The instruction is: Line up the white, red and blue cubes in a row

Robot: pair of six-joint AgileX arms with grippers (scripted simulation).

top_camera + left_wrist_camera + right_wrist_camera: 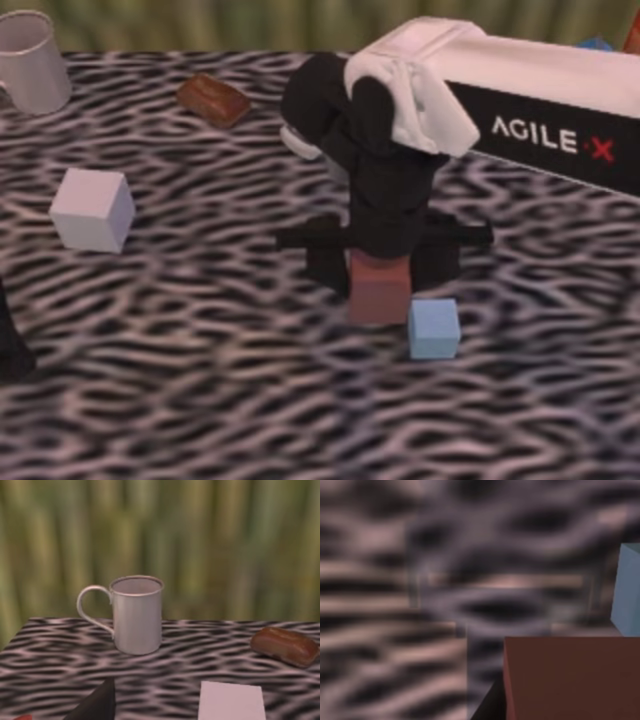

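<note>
The red cube (380,292) sits near the table's middle, directly under my right gripper (381,252), which is shut on it; a dark finger (487,702) presses its side (570,680). The small light blue cube (433,328) rests on the table just off the red cube's front right corner, and shows beside it in the right wrist view (626,590). The larger white cube (92,209) stands far off at the left, also seen close in the left wrist view (231,701). My left arm (10,345) is parked at the left edge, one finger (102,705) showing wide of centre.
A metal mug (33,60) stands at the back left corner. A brown bread roll (212,98) lies at the back, left of the right arm's white body (520,90). The table has a black-and-white wavy pattern.
</note>
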